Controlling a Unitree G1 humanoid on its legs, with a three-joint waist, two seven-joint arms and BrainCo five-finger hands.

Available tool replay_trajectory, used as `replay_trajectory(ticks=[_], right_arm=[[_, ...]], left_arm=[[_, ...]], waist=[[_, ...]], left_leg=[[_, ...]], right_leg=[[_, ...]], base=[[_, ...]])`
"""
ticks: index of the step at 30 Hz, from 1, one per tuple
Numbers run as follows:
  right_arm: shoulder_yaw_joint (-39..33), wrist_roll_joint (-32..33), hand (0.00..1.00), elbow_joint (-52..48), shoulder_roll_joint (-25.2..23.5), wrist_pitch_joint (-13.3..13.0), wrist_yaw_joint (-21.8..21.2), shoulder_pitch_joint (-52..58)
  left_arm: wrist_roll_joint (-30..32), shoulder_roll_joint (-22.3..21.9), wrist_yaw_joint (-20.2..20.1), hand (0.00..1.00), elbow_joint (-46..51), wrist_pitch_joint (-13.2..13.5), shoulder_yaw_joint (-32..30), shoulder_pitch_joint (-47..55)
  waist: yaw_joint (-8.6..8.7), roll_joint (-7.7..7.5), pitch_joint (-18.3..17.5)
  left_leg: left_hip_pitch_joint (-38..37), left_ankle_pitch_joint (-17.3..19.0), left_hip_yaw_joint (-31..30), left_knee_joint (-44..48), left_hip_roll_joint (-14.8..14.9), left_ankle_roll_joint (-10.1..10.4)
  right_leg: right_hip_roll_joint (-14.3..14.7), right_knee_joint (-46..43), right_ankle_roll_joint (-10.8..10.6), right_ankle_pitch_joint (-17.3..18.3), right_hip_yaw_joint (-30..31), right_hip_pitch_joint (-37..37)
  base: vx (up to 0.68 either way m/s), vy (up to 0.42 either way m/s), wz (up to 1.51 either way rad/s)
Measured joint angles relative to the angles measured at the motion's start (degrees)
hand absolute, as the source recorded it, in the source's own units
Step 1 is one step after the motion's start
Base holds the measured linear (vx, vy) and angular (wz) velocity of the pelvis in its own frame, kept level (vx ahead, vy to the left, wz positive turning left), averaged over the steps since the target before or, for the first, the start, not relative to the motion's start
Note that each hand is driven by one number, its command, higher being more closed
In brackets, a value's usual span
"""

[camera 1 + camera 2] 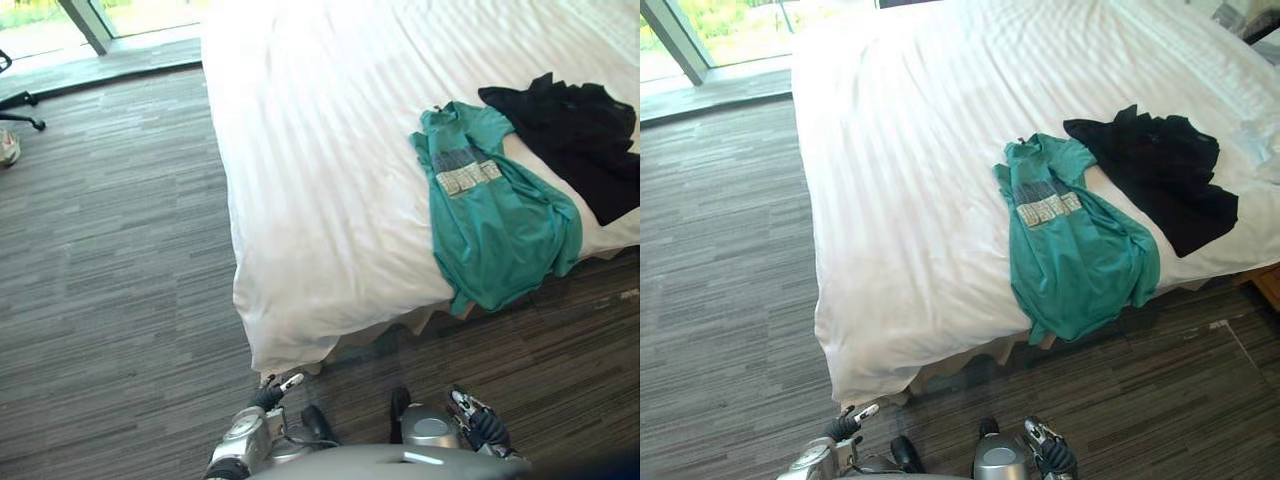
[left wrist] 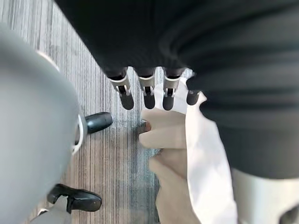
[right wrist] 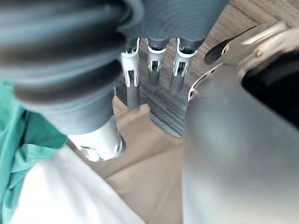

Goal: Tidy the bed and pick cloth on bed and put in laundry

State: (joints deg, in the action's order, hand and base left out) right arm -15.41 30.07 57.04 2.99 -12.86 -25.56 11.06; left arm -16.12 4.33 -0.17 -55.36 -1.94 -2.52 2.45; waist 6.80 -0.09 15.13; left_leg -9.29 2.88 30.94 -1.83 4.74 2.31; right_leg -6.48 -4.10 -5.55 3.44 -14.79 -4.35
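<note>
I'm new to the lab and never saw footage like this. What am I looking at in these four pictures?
A humanoid robot stands by a bed. Two pictures come from the camera on its head, looking down; two from cameras on its wrists, looking along the fingers. On the white-sheeted bed lie a teal T-shirt, draped over the near edge, and a black garment beside it. The left hand and right hand hang low above the floor, fingers straight, holding nothing.
</note>
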Motion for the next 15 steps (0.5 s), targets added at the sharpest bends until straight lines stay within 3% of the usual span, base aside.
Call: replay_trajectory(ticks=[2,9,15], right_arm=[[-0.07,-0.05,0.0,-0.12,-0.08,0.03,0.34,-0.02],[0.25,-12.53,0.0,-1.02,-0.05,0.07,5.32,0.02],[0.44,-14.29,0.0,-0.91,0.43,1.42,6.76,0.02]], left_arm=[[0.01,0.12,-0.12,0.0,0.03,0.06,0.25,0.06],[4.57,0.27,-0.57,0.0,-0.01,1.69,0.73,1.28],[6.04,0.56,-1.18,0.0,0.0,4.43,2.02,2.23]], waist=[[-0.08,0.0,-0.04],[-0.03,0.18,-1.1],[-0.16,0.12,-1.69]], left_leg=[[-0.68,-0.03,0.54,-0.04,0.19,0.08],[-3.0,0.33,2.91,-0.03,0.63,0.61],[-3.62,0.73,4.75,0.52,0.27,1.1]], right_leg=[[0.27,0.04,0.07,-0.06,0.68,-0.19],[1.74,5.47,0.13,-3.44,2.92,-3.47],[2.52,8.96,0.5,-5.37,5.92,-4.42]], base=[[-0.05,-0.03,-0.22],[-0.02,-0.018,-0.19],[-0.06,-0.018,-0.23]])
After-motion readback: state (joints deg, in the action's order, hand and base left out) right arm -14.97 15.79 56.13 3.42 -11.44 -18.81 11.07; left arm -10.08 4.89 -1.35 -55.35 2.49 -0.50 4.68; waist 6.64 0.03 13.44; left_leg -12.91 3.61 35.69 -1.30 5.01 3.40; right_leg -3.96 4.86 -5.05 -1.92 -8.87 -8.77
